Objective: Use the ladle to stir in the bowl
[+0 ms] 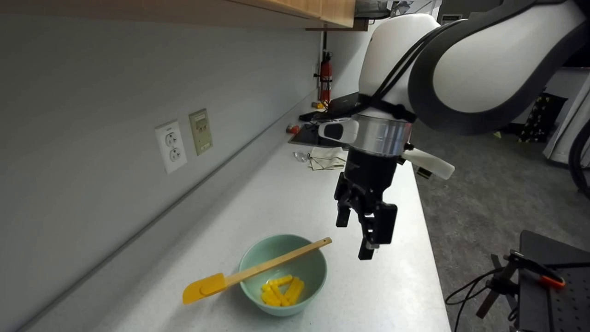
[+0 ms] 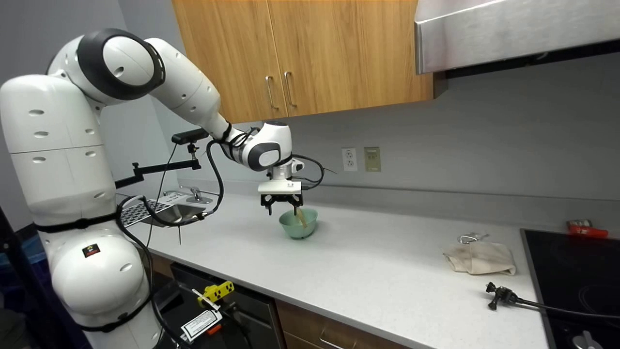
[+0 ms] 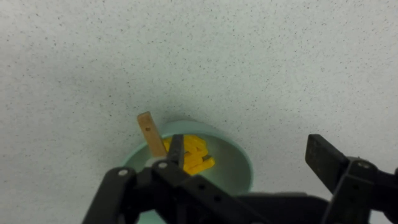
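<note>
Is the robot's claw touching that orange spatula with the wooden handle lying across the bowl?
Apart. In an exterior view, white countertop shows between the open gripper and the nearest end of the spatula.

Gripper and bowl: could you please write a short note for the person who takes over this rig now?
Gripper: open, holding nothing, above the counter near the bowl.
Spatula: lying across the bowl, head outside; yellow pieces are inside the bowl.
Done: the pictures show no grasp and no stirring.
Left: probably grip the handle, put the head into the bowl, stir.
</note>
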Controlling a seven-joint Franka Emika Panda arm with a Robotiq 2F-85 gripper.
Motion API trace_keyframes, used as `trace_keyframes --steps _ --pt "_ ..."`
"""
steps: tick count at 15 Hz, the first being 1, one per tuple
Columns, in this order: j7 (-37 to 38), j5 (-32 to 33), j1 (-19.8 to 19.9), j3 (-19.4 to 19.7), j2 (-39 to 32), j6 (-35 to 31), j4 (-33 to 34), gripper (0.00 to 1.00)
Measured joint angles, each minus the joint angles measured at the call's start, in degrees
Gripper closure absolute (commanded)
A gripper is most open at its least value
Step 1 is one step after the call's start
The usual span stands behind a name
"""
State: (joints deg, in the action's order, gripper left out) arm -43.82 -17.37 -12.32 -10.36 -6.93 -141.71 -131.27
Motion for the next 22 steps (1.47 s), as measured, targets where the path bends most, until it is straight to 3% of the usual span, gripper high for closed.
trace_keyframes --steps 5,10,14,22 --pt "0.06 0.74 0.49 -0.14 -0.07 0.0 0.03 0.0" --pt "2.27 6.65 1.01 -0.14 -1.94 -1.63 0.86 0.0" --pt "4.46 10.99 0.99 -0.61 -4.9 -5.22 2.83 0.0" --pt "8.77 12.65 0.99 -1.92 -10.49 -12.82 6.94 0.0"
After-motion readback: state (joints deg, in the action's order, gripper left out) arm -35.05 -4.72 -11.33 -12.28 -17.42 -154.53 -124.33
